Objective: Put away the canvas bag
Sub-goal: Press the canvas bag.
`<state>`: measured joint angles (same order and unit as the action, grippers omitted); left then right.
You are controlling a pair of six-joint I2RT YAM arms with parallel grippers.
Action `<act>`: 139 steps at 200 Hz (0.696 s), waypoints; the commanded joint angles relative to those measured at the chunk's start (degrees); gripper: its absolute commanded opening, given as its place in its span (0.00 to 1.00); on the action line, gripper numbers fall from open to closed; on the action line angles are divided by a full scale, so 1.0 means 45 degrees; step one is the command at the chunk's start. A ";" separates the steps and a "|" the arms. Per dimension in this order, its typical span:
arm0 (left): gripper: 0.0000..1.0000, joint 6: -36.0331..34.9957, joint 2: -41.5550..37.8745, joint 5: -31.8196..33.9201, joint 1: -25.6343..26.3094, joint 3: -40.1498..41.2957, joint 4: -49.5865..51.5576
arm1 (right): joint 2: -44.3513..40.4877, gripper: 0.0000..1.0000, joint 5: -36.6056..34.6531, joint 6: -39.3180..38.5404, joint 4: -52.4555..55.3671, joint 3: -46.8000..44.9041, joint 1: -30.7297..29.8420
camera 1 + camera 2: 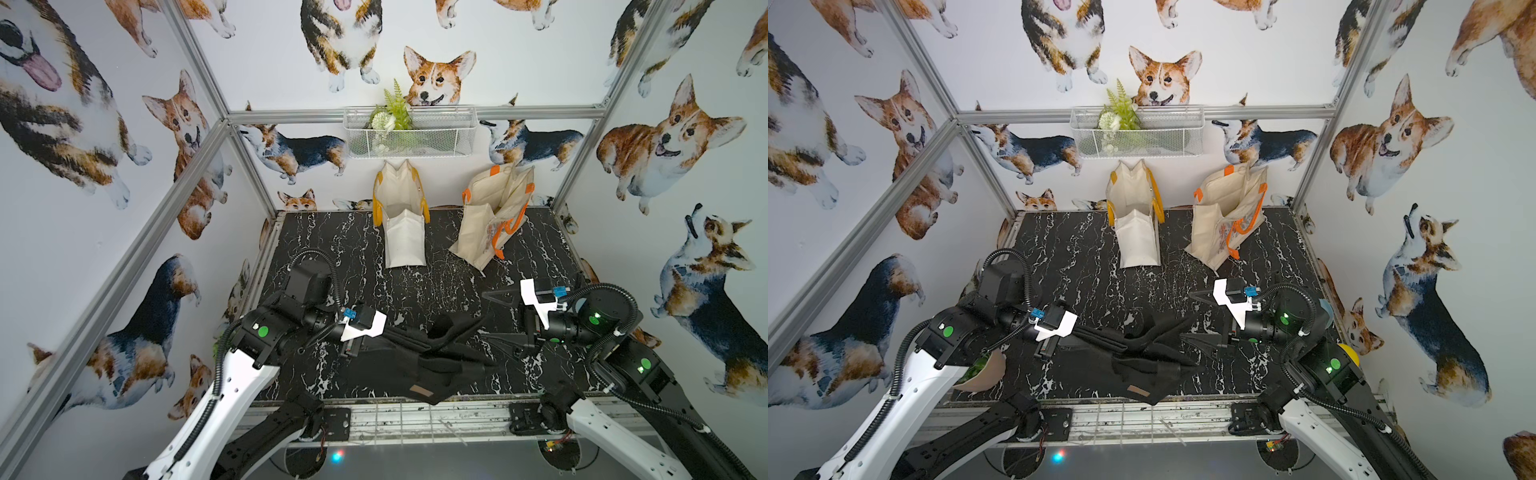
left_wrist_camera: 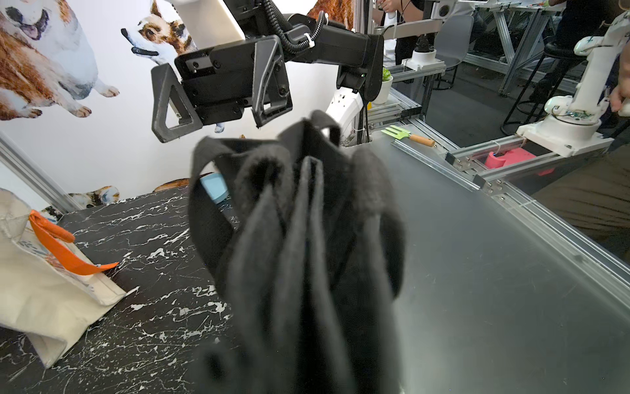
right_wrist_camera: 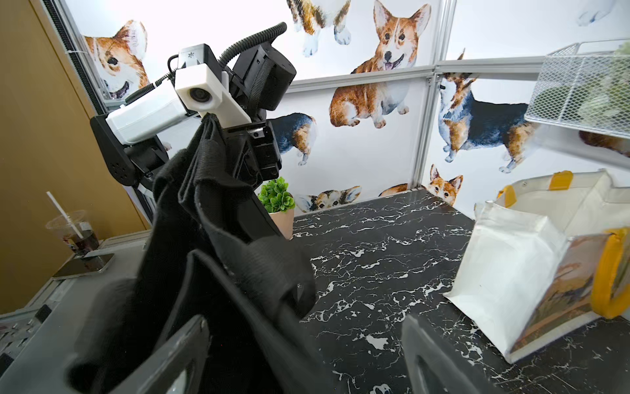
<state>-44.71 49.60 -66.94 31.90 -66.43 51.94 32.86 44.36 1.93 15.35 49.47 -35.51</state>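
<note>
Canvas bag (image 1: 415,361), black, bunched over near table (image 1: 332,249) edge in both top views, pinched by left gripper (image 1: 357,347); right gripper (image 1: 484,316) agape, empty, just beside. Left wrist: folds dangling. Right wrist: fabric ahead, ungrasped. Likely second-grip step; next: closing on loose side.

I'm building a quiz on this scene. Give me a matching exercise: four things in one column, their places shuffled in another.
Things:
1 black bag
2 yellow-handled bag
3 orange-handled bag
4 wire basket

Places:
a on the back rail
b just below the basket
c gripped by the left gripper
d at the back, toward the robot's right

Pairs: 1-c, 2-b, 3-d, 4-a
</note>
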 commanded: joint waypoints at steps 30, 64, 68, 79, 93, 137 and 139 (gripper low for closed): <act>0.00 0.0527 0.0012 -0.0193 0.0002 -0.0272 -0.0840 | 0.0480 0.88 0.1548 0.0886 -0.1553 -0.0162 0.0016; 0.00 0.2203 0.0267 0.1315 -0.0002 -0.0714 -0.1200 | 0.0574 0.86 0.3555 0.2844 -0.2741 -0.0549 0.0008; 0.00 0.2411 0.0317 0.1592 0.0001 -0.0804 -0.1214 | 0.0541 0.86 0.3734 0.3027 -0.2766 -0.0560 -0.0012; 0.00 0.2930 0.0454 0.2158 0.0001 -0.1025 -0.1244 | 0.0343 0.86 0.3998 0.3464 -0.2691 -0.0617 -0.0009; 0.00 0.3832 0.0490 0.2670 -0.0019 -0.1027 -0.1834 | -0.0104 0.87 0.4012 0.3863 -0.2476 -0.0747 -0.0001; 0.00 0.6485 0.0705 0.2115 -0.0223 -0.0565 -0.4118 | -0.1220 0.88 0.3745 0.4450 -0.1663 -0.1105 -0.0006; 0.00 0.6607 0.0752 0.2046 -0.0231 -0.0607 -0.4169 | -0.1256 0.88 0.3724 0.4457 -0.1647 -0.1110 -0.0011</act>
<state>-23.86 51.66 -55.53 31.51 -69.08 42.39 28.77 60.23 18.85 7.18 45.21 -35.51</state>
